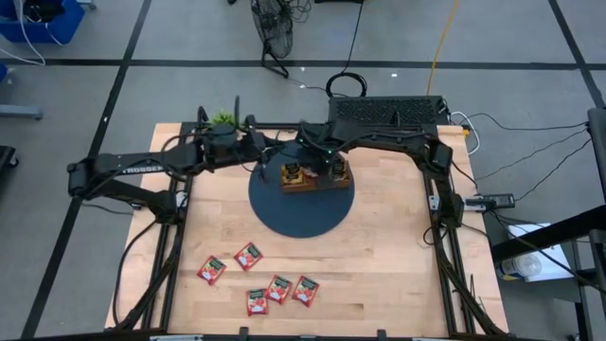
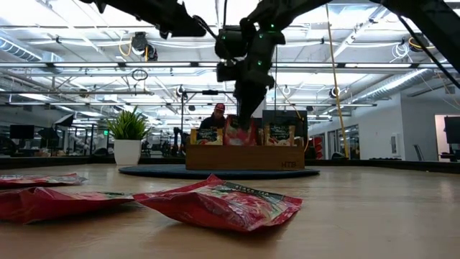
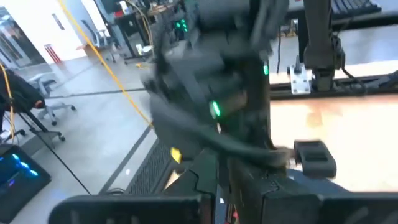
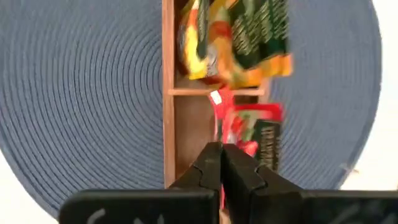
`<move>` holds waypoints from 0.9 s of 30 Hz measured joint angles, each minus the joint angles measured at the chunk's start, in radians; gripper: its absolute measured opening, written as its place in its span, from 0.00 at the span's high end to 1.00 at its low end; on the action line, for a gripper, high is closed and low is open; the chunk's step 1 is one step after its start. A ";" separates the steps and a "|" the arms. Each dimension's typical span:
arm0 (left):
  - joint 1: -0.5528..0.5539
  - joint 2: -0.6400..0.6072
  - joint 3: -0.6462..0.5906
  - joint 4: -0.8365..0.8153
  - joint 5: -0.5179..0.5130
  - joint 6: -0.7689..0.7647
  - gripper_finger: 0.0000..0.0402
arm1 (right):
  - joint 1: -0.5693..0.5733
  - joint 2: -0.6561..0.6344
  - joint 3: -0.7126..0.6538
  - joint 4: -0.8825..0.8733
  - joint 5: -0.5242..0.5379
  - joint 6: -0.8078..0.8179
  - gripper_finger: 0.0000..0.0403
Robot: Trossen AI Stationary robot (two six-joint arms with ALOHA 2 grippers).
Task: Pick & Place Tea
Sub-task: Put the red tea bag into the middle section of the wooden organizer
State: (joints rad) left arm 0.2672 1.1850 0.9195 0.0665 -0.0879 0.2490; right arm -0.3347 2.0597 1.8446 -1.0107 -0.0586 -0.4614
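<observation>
A brown wooden tray stands on a round dark blue mat. Orange-and-green sachets stand in both end compartments. My right gripper is over the tray's middle compartment, shut on a red sachet; it also shows in the low view. My left gripper hovers just left of the tray, and its wrist view shows the right arm up close. Several red sachets lie flat on the table near the front edge. My right gripper pinches the red sachet by its upper edge between its two fingers. The fingers come from above, pointing down. The sachet hangs below them, upright, inside the tray's middle compartment; whether its lower end touches the tray's floor is hidden.
A small potted plant stands at the table's far left. A black perforated box sits at the far edge behind the tray. The two arms are close together over the mat's far side. Bare wood lies right of the mat.
</observation>
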 joint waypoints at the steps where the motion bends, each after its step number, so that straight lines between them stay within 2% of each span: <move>1: 0.000 -0.009 0.000 -0.001 -0.004 -0.001 0.90 | 0.000 0.001 -0.012 -0.001 0.002 -0.003 1.00; 7: 0.002 -0.042 0.001 -0.013 -0.010 -0.022 0.90 | 0.001 0.002 -0.068 -0.002 0.014 0.006 1.00; 18: 0.001 -0.048 0.002 -0.021 -0.010 -0.026 0.90 | 0.014 -0.008 -0.080 0.020 0.161 0.031 1.00; 27: 0.001 -0.048 0.002 -0.039 -0.010 -0.037 0.90 | 0.042 -0.007 -0.080 0.151 0.163 0.006 1.00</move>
State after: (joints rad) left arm 0.2680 1.1374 0.9211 0.0273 -0.0981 0.2118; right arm -0.2931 2.0525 1.7649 -0.8594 0.1047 -0.4556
